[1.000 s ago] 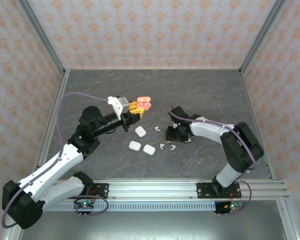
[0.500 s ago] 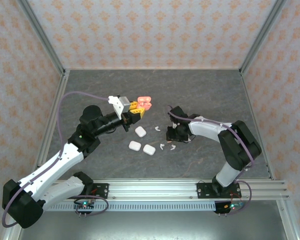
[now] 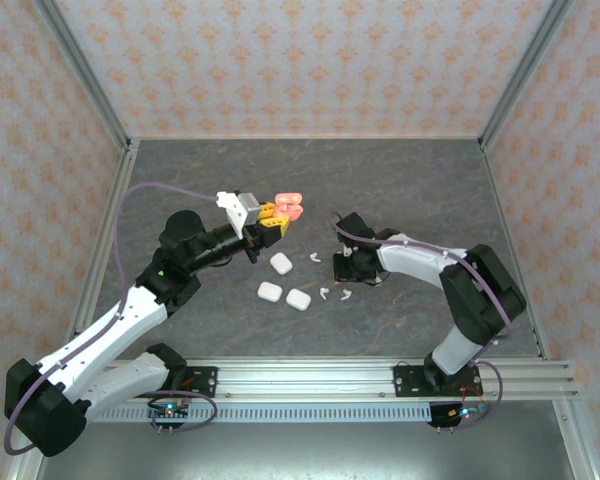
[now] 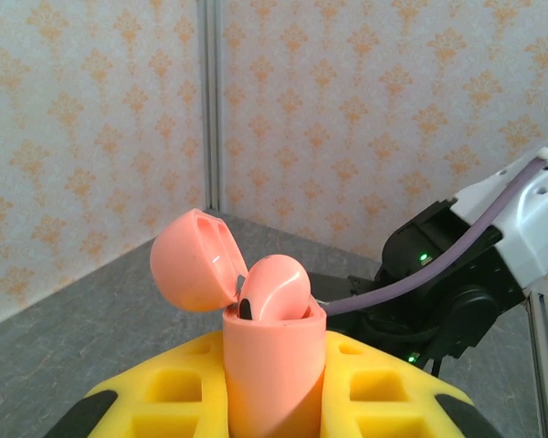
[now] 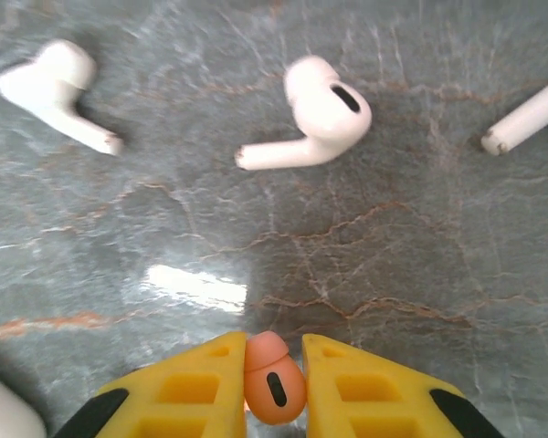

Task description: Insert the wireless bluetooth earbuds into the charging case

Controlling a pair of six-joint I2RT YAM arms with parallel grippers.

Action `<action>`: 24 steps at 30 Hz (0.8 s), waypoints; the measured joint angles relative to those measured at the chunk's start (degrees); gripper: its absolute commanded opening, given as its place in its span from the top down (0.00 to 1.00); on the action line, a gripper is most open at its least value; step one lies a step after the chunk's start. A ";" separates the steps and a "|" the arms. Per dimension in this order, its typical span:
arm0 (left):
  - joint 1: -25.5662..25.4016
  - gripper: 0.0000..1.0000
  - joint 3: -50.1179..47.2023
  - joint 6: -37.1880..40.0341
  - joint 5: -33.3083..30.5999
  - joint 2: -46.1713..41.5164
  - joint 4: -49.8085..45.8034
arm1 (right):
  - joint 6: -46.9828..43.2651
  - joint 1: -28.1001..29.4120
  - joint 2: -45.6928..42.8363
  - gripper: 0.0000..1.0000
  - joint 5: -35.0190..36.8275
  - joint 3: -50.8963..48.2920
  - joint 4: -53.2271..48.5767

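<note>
The pink earbud (image 5: 274,379) is tiny, light, hard and smooth (easily flicked away), so it is best pinched gently across its round head. It is seen at the bottom middle of the right wrist view, squeezed in the right tool (image 5: 274,351), which is closed tight on it close over the table (image 5: 393,255). Three white earbuds (image 5: 315,114) are seen lying near the top of that view. The left tool (image 3: 272,217) is clamped around the pink case (image 4: 272,365), which is held upright with its lid (image 4: 196,260) open, low in the left wrist view. A second pink earbud (image 4: 276,287) is already tucked inside.
</note>
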 measured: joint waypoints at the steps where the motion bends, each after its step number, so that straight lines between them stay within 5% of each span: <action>1: 0.00 1.00 0.00 0.00 -0.02 0.02 0.00 | -0.87 0.00 -1.36 0.81 0.39 0.00 -0.02; 12: 0.00 1.00 -0.02 -1.33 0.61 2.99 1.25 | -16.59 0.11 -19.52 0.82 5.86 4.94 -3.48; 24: -1.73 1.00 0.00 -1.73 5.38 6.29 3.08 | -35.47 3.52 -24.30 0.82 10.08 20.09 -10.88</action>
